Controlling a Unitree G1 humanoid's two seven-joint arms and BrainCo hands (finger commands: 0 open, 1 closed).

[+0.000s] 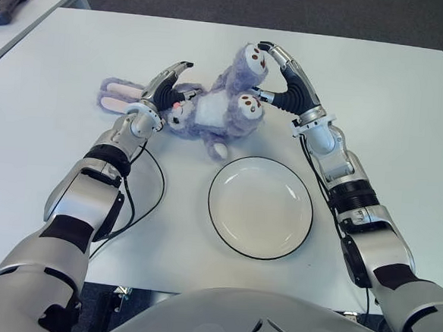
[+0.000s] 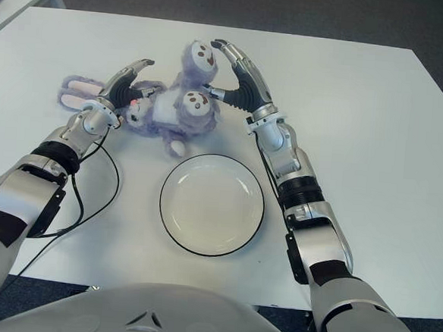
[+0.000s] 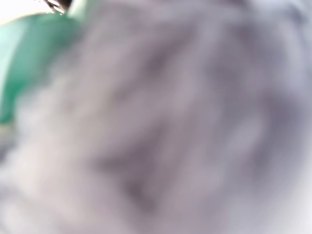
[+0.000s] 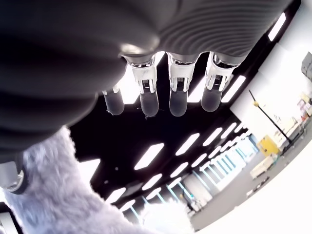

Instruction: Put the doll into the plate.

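A purple plush bunny doll (image 1: 210, 113) lies on the white table (image 1: 385, 109) just behind an empty white plate (image 1: 260, 207) with a dark rim. Its long ears (image 1: 116, 92) point to my left and its feet (image 1: 253, 60) to my right. My left hand (image 1: 166, 92) is pressed against the doll's head, fingers stretched over it; purple fur (image 3: 161, 122) fills the left wrist view. My right hand (image 1: 284, 79) arches over the feet, its fingers (image 4: 170, 97) extended and its thumb touching the lower foot. Neither hand is closed around the doll.
A black cable (image 1: 147, 199) loops on the table beside my left forearm, left of the plate. A dark handheld device (image 1: 6, 5) lies on a second table at the far left. The table's front edge runs close to my body.
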